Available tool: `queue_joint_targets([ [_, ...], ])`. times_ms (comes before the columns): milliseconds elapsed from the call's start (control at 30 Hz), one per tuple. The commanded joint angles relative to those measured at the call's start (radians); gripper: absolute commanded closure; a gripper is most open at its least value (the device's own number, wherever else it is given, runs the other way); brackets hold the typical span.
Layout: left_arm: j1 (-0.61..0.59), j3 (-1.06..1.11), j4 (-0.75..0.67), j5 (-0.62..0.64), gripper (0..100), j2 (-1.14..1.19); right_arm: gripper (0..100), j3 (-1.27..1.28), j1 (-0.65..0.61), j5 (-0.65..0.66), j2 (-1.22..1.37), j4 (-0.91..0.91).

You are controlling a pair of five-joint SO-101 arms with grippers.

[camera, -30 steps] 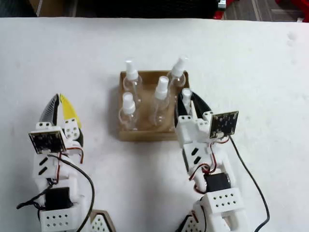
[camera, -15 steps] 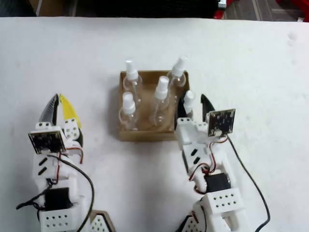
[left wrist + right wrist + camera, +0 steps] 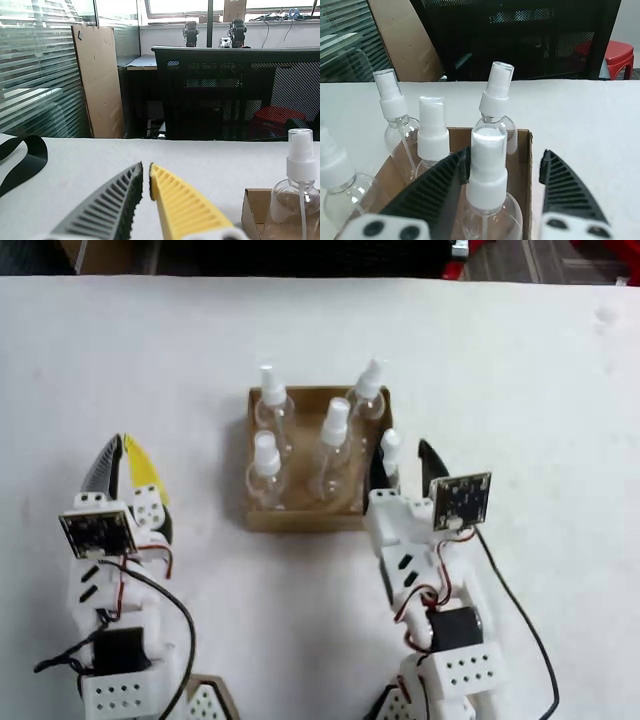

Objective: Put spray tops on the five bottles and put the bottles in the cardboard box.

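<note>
the fifth bottle (image 3: 390, 450) (image 3: 489, 172), spray top on, stands upright at the near right corner of the cardboard box (image 3: 300, 520) (image 3: 524, 145); whether its base sits inside the wall or against it cannot be told. the right gripper (image 3: 398, 440) (image 3: 506, 152) straddles it with its fingers spread wide: one black finger lies right against the spray top, the other stands apart from it, so nothing is clamped.

four capped bottles fill the box: the far-left bottle (image 3: 272, 400), the far-right bottle (image 3: 368, 390), which tilts, the near-left bottle (image 3: 265, 468) and the middle bottle (image 3: 332, 438). the middle and far-right ones stand just beside the fifth, crowding that side.

the left gripper (image 3: 122, 440) (image 3: 145, 171) rests on the table (image 3: 500, 360), well apart to the left of the box, its grey and yellow fingers closed almost tip to tip and holding nothing. a black strap (image 3: 27, 157) lies on the table off to its side.

the white tabletop runs wide beyond the box to its far edge, and to the right of the right arm, where a black cable (image 3: 515, 595) trails back. bare table shows at the near edge between the arms' bases.
</note>
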Motion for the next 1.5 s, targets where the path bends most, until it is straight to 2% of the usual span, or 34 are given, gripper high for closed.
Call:
queue_joint_targets([
  [0,0.007,-0.017,-0.032,-0.011,97,-0.015,80.0,-0.038,-0.008,0.011,-0.054,0.022],
  [200,0.007,-0.017,-0.032,-0.011,97,-0.015,80.0,-0.038,-0.001,0.011,-0.122,0.081],
  [500,0.007,-0.017,-0.032,-0.011,97,-0.015,81.0,-0.14,0.007,0.005,-0.18,0.062],
  [567,0.007,-0.017,-0.032,-0.011,97,-0.015,85.9,-0.164,0.007,0.005,-0.156,0.061],
  [667,0.007,-0.017,-0.032,-0.011,97,-0.015,98.4,-0.207,0.007,0.005,-0.071,-0.004],
  [767,0.007,-0.017,-0.032,-0.011,97,-0.015,95.4,-0.258,0.008,0.005,0.071,-0.058],
  [1000,0.005,-0.017,-0.032,-0.011,97,-0.015,98.0,-0.377,0.039,0.003,0.383,-0.059],
  [1467,0.007,-0.017,-0.032,-0.011,97,-0.015,98.0,-0.331,0.053,0.003,0.278,0.068],
])
